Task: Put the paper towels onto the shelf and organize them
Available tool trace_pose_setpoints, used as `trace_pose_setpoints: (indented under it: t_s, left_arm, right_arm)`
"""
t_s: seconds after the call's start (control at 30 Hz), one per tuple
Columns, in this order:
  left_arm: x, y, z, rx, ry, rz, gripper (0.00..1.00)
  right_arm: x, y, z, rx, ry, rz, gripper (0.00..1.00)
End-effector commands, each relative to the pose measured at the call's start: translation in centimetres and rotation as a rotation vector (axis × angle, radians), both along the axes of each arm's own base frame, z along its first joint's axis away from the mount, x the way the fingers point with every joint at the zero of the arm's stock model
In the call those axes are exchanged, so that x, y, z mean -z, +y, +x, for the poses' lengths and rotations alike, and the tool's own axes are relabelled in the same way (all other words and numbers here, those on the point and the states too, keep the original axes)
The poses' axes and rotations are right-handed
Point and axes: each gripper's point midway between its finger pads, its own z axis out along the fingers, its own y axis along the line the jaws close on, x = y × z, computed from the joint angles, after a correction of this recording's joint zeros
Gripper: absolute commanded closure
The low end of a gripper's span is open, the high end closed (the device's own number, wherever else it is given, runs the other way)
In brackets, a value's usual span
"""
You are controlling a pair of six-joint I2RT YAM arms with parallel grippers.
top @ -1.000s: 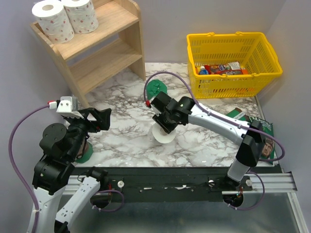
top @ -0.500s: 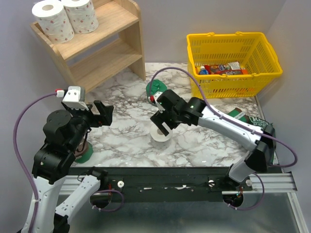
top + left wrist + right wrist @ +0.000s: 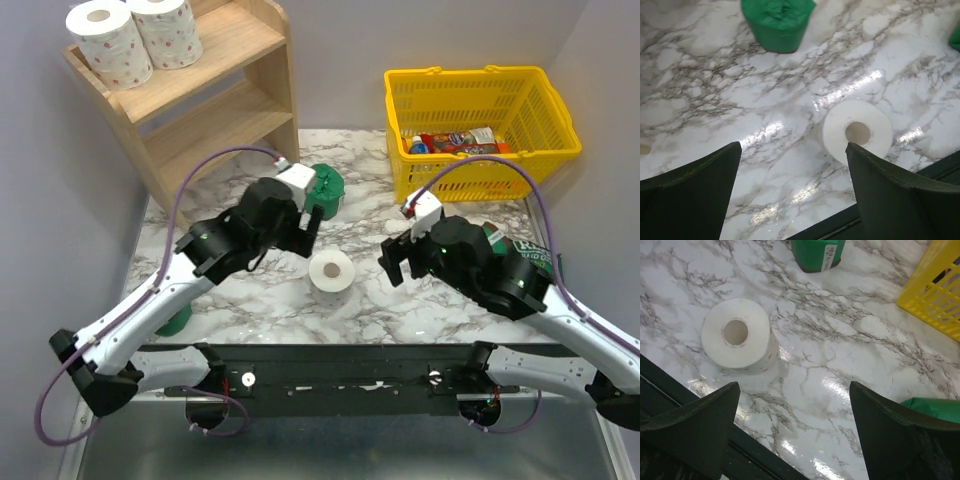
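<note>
The white roll [image 3: 331,271] stands on end on the table [image 3: 300,310], core up, so its long axis is vertical, and it sits free between the two grippers, touched by neither. The left gripper [image 3: 306,226] hangs just beyond it and to its left, on the shelf side; in the left wrist view the roll lies ahead but off toward the right-hand one of the fingers [image 3: 900,200], not centred in the gap. The right gripper [image 3: 393,262] hovers just to the roll's right, about as near. Both pairs of jaws are spread wide and hold nothing. The left arm looks the better placed for the pick, since the shelf [image 3: 215,110] stands at the far left, with two white rolls [image 3: 110,45] on its top tier; it would need to shift sideways to straddle the roll. A green packet [image 3: 325,190] stands near, just beyond the left gripper
</note>
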Motion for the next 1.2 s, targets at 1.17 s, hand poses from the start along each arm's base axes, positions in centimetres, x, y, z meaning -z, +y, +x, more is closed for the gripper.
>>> trace_pose_setpoints:
  t_s: [1.17]
  left_arm:
    - [16.0, -13.9, -3.7, 0.191, 0.216, 0.14, 0.3]
  right_arm:
    - [-4.5, -6.3, -3.5, 0.073, -0.198, 0.331, 0.02]
